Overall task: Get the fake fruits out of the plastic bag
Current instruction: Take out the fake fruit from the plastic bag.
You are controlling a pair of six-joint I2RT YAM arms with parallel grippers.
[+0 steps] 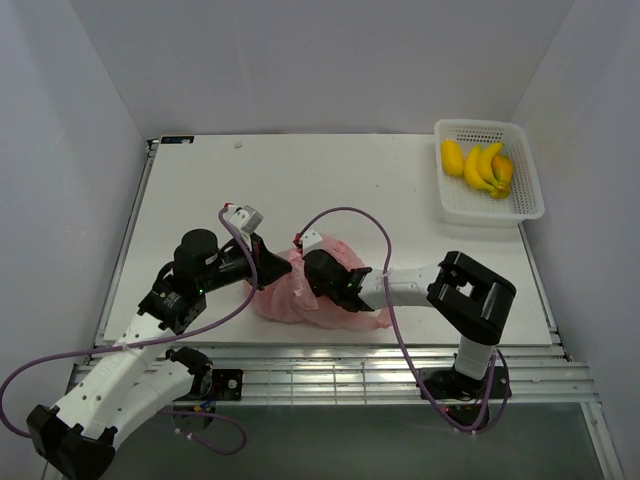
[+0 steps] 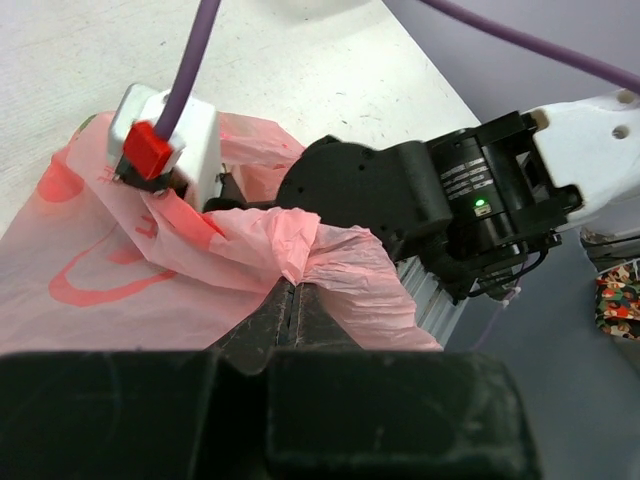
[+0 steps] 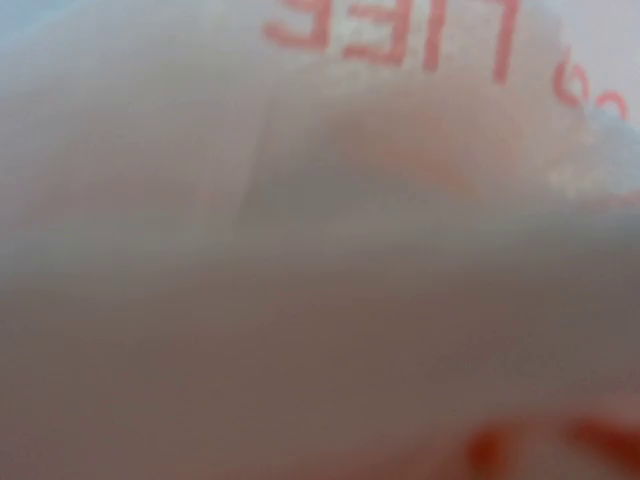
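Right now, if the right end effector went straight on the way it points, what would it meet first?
The plastic bag: its pink film fills the right wrist view, seemingly close to the lens. What lies beyond the film is hidden.

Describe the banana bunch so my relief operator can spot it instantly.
Find the far right corner of the table, where a white perforated basket sits. The banana bunch lies in its middle, between a yellow oval fruit and an orange-tinged one; it alone is long and curved, not a plump oval.
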